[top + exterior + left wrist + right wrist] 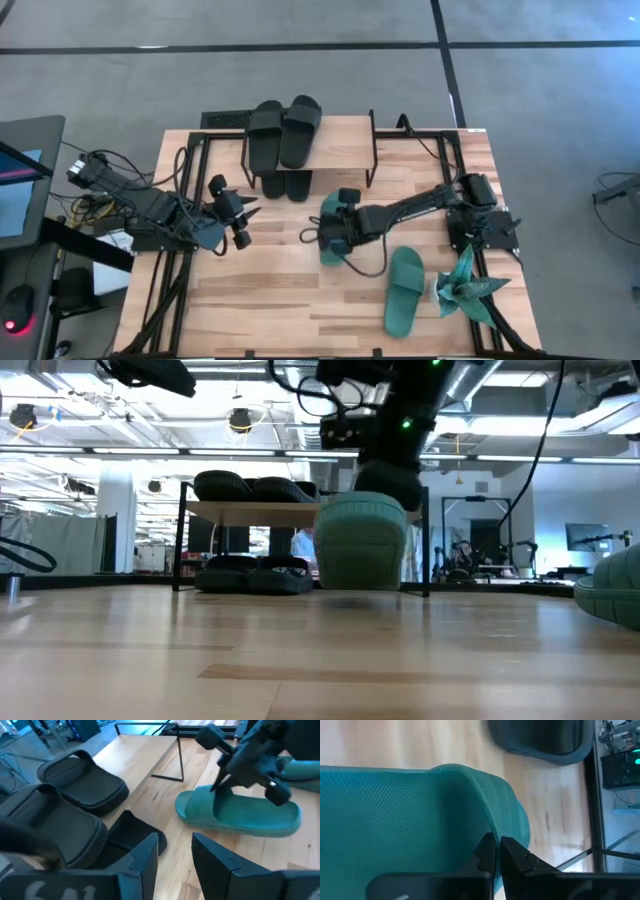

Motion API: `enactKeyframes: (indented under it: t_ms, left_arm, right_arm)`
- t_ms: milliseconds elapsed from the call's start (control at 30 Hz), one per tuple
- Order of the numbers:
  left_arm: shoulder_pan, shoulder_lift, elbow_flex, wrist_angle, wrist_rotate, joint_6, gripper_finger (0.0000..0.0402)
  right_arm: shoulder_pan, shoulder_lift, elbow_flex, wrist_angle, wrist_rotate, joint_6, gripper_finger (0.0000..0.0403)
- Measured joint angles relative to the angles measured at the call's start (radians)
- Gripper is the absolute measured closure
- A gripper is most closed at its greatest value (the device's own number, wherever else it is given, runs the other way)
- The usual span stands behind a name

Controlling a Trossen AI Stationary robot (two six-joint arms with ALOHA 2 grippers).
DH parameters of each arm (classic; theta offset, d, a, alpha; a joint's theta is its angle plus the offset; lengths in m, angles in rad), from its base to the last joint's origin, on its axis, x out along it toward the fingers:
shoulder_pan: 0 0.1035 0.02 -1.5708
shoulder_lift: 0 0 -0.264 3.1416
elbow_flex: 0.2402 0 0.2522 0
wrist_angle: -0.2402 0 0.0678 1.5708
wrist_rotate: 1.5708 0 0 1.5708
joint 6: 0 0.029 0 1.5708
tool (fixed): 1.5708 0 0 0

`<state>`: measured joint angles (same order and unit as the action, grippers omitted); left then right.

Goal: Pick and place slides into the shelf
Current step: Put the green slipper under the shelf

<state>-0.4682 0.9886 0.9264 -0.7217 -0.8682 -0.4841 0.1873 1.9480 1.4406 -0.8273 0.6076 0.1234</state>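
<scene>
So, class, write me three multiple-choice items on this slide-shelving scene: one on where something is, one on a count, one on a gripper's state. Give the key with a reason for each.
1. Where does the free teal slide lie?
A. on the shelf top
B. on the table beside the paper plant
C. under the shelf

2. How many black slides rest on top of the shelf?
A. none
B. two
C. four

3. What is the right gripper doing?
A. pinching a teal slide
B. hanging open over bare wood
C. holding a black slide

Key: 1 B, it lies flat next to the paper plant. 2 B, a black pair sits on the plank. 3 A, its fingers are shut on the held teal slide, lifted off the table. The left gripper waits open.
</scene>
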Motion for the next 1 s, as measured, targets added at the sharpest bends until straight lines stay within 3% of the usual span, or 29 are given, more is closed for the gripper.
enactKeyframes:
  t_ms: [500, 1000]
  left_arm:
    - [-0.083, 0.000, 0.000, -0.104, -0.116, -0.137, 0.0292]
    - [-0.088, 0.000, 0.000, -0.105, -0.179, -0.146, 0.0292]
  right_arm:
    - [-0.137, 0.000, -0.005, 0.128, -0.052, -0.181, 0.0402]
    - [-0.210, 0.003, -0.006, 0.233, -0.097, -0.296, 0.0402]
